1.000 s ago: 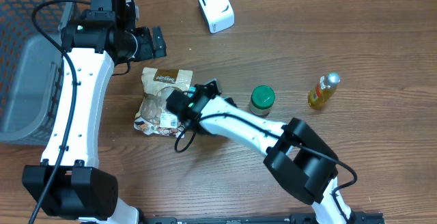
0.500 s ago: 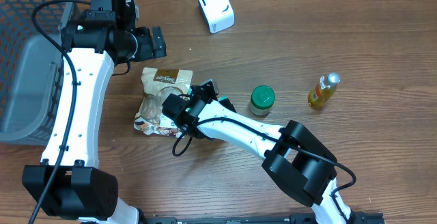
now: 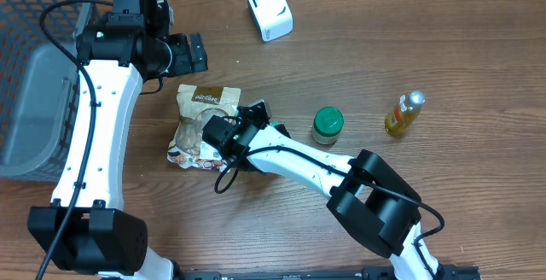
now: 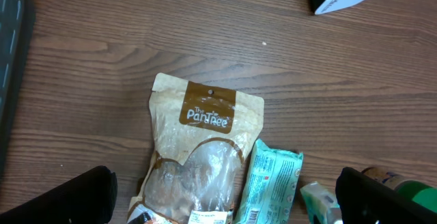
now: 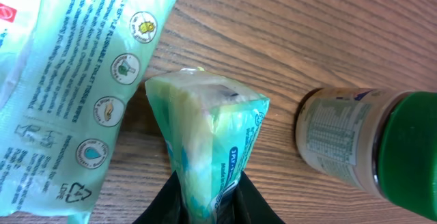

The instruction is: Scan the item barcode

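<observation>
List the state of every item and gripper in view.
left gripper: open, empty.
right gripper: shut on small green packet.
small green packet: gripped.
wipes pack: lying flat.
snack pouch: lying flat, label up.
green-lidded jar: upright, closed.
yellow bottle: capped.
barcode scanner: standing, untouched.

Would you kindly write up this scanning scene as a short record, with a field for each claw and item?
left claw: open, holding nothing
right claw: shut on small green pack
scanner: white, apart from both claws
snack pouch: lying flat, teal wipes pack alongside it
jar: green lid, upright, close to the held pack
bottle: yellow, apart from the jar
</observation>
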Action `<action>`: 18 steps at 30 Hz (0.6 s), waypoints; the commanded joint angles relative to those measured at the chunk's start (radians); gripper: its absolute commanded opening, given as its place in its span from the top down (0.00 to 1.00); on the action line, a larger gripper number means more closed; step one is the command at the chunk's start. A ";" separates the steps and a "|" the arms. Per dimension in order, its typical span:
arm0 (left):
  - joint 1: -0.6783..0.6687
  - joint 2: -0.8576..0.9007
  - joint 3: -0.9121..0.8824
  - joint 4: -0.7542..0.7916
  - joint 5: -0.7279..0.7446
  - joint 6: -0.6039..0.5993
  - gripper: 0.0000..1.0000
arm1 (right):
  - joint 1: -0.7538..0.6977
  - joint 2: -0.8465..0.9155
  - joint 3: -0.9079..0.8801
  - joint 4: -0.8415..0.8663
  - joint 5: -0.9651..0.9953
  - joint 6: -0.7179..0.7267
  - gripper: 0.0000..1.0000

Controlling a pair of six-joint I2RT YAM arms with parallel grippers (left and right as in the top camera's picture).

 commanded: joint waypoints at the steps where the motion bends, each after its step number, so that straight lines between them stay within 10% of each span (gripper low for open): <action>1: 0.003 0.002 0.014 0.000 0.010 0.011 0.00 | -0.003 -0.024 -0.008 0.005 -0.011 0.008 0.83; 18: 0.003 0.002 0.014 0.000 0.010 0.011 0.00 | -0.004 -0.024 -0.008 0.018 -0.012 0.008 0.82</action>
